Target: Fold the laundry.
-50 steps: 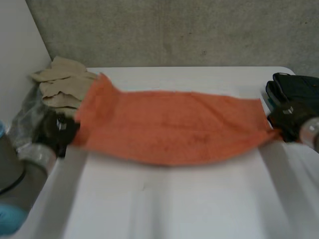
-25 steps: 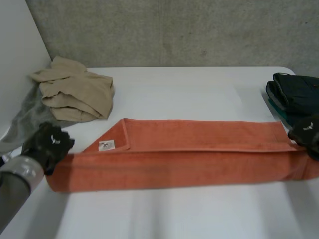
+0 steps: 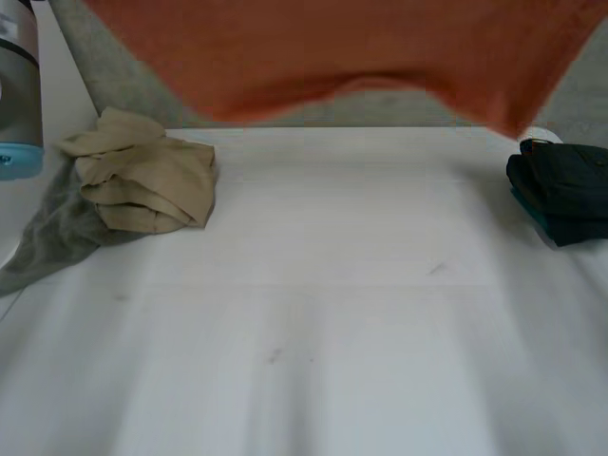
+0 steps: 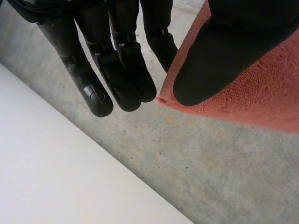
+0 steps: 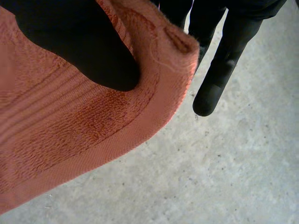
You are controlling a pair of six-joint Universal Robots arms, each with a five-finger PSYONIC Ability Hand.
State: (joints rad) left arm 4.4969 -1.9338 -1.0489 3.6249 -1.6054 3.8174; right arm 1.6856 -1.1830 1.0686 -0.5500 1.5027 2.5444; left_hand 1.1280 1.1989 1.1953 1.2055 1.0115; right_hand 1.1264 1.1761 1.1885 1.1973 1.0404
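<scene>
Above table [image 3: 332, 332], at 12 o'clock: orange towel [image 3: 361, 47] now hoisted clear of surface, where it lay folded lengthwise half second ago. Left hand [image 4: 117, 60] pinches one corner, thumb against fingers; right hand [image 5: 88, 42] pinches another likewise. Probably repositioning for next fold.

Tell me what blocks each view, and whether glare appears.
Head view: the orange towel covers much of the wall; no glare on the white table. Left wrist view: the left robot hand, pinching the towel, blocks the background. Right wrist view: the right robot hand likewise.
</scene>
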